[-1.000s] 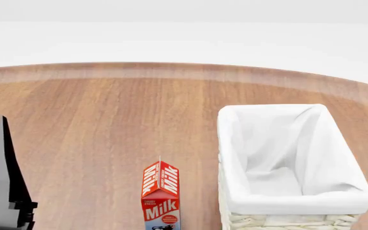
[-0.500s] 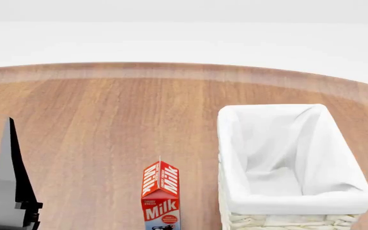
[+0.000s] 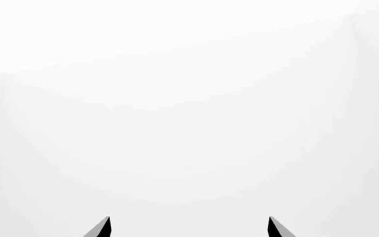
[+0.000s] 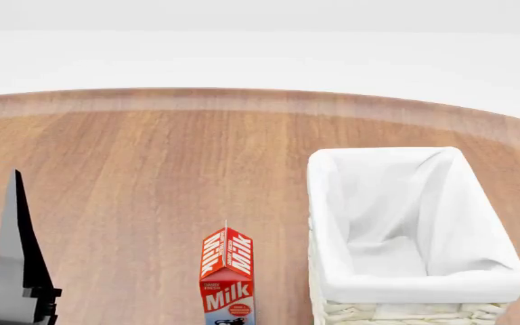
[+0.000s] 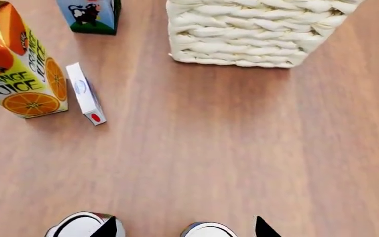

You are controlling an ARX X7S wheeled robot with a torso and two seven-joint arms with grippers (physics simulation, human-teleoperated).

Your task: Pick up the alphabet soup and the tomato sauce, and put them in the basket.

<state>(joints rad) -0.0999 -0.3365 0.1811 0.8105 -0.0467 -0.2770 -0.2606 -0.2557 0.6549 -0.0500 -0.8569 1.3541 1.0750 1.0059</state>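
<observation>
Nothing of the task looks done: in the head view the basket shows only its white cloth lining, with no can inside. Going left to right there, the left gripper rises as a dark pointed shape at the near left, well apart from the milk carton and, further right, the basket, all on the wooden surface. The left wrist view gives only blank white beyond two dark tips standing wide apart, so those jaws are parted and hold nothing. In the right wrist view, the right gripper likewise has its jaws spread and empty; an orange juice carton and a small flat box lie ahead and off to one side of them, a blue carton bottom with a cow further out, and the basket's woven wall straight ahead. Two silvery round tops sit right at the tips: one just outside a tip, the other between the tips. These are likely the alphabet soup and tomato sauce, though the labels are hidden and I cannot tell which is which. Both picks and both placements remain.
</observation>
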